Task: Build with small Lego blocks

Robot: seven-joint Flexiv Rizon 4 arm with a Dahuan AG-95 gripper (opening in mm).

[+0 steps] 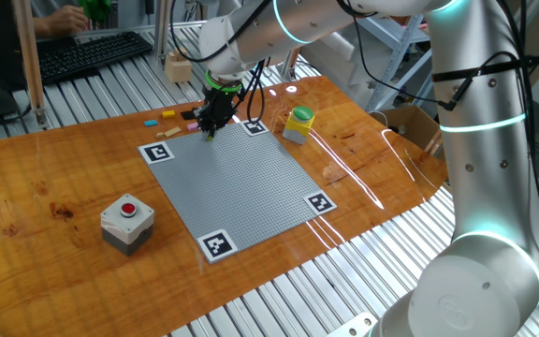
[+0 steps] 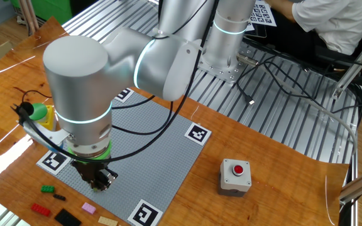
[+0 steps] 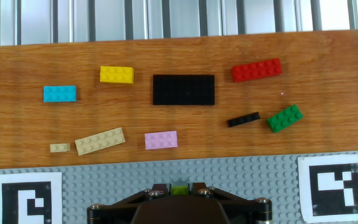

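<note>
We see the gripper [image 3: 179,188] pointing straight down at the far edge of the grey studded plate [image 1: 237,187], its fingers nearly together around a tiny yellow-green brick [image 3: 179,188], which appears to sit right at the plate's surface. We judge the brick is being pressed onto the studs there, which would explain the low, vertical pose; whether it has seated we cannot tell. Just beyond that edge of the plate, loose pieces lie on the wooden table [image 1: 54,178], likely kept close as a supply: a blue brick [image 3: 59,93], yellow brick [image 3: 117,74], black flat piece [image 3: 183,89], red brick [image 3: 257,70], green brick [image 3: 284,117], thin black bar [image 3: 243,119], pink brick [image 3: 161,140] and two tan pieces [image 3: 99,140]. A red-button box [image 1: 126,222] stands off the plate's near corner, and the arm [image 2: 143,59] reaches out over the plate
</note>
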